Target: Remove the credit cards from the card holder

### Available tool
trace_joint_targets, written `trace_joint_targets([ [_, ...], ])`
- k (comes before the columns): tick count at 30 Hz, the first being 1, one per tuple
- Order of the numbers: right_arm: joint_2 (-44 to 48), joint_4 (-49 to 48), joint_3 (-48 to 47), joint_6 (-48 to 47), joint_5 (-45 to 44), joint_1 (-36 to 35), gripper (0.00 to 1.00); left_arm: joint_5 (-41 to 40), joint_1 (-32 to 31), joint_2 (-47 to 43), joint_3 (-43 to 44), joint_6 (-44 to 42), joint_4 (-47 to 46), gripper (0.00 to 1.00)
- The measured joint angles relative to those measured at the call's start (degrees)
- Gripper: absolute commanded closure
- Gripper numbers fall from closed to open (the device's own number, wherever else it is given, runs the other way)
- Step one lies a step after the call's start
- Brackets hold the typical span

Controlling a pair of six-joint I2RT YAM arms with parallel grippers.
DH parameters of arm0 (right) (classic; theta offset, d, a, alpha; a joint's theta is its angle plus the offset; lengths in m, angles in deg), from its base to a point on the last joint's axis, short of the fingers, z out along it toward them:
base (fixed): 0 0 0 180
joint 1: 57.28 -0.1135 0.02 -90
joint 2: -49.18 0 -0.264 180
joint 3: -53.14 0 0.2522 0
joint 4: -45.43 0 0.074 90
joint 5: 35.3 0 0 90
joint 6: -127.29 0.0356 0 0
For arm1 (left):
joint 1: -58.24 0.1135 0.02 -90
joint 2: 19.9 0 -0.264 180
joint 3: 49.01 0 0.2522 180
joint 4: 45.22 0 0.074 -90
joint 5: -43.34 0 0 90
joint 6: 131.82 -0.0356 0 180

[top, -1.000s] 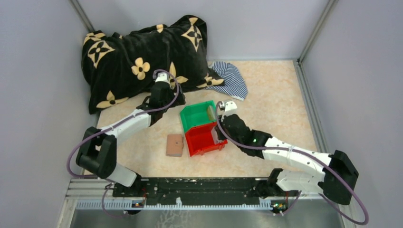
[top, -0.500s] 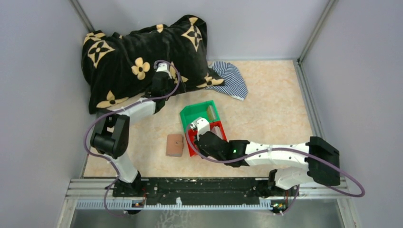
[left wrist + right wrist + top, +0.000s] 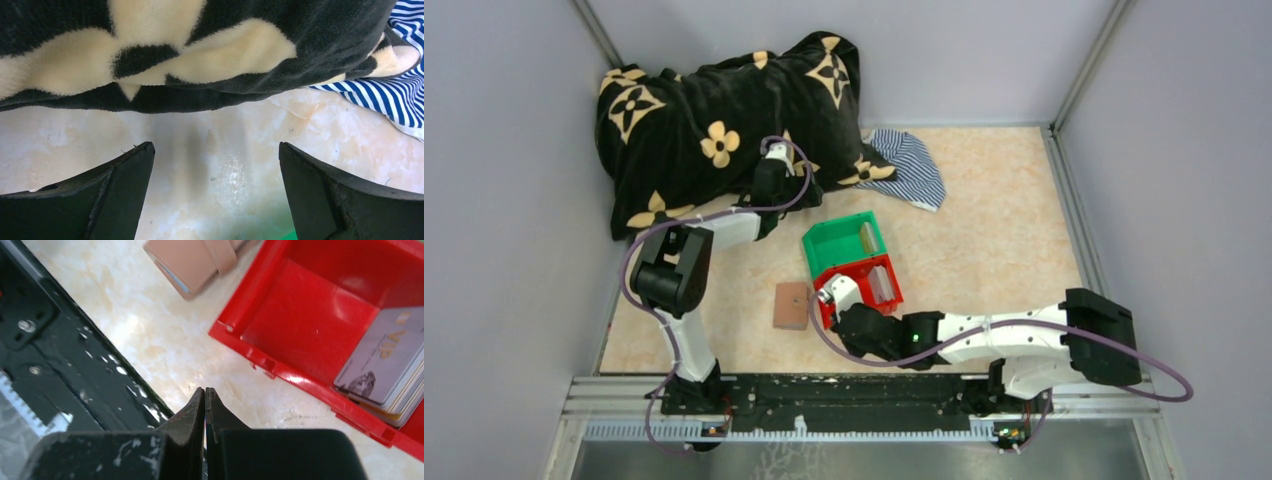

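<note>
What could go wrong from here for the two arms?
The shut right tool hangs close to a corner of the red bin; a sideways swing might knock the bin and spill the stacked credit cards. The open left tool faces the edge of the blanket and could snag it.

Closed end effector (image 3: 205, 395) near red bin (image 3: 280, 371) holding credit cards (image 3: 385, 365).

The top edge of the right wrist view cuts off the card holder (image 3: 197, 262); its right edge cuts the credit cards (image 3: 382, 360) in the red bin (image 3: 310, 315).
</note>
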Motion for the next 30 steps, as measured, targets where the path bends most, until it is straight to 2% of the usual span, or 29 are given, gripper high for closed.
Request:
trace_joint_targets([
  [10,0.92,1.64,7.89,2.51,-0.22,3.72,1.00,2.75,-0.02,-0.63,-4.96,-0.22,-1.11,0.01],
  [30,3.74,-0.90,12.76,2.95,1.14,15.39,1.00,5.18,-1.33,-1.86,-7.89,0.26,-1.03,0.01],
])
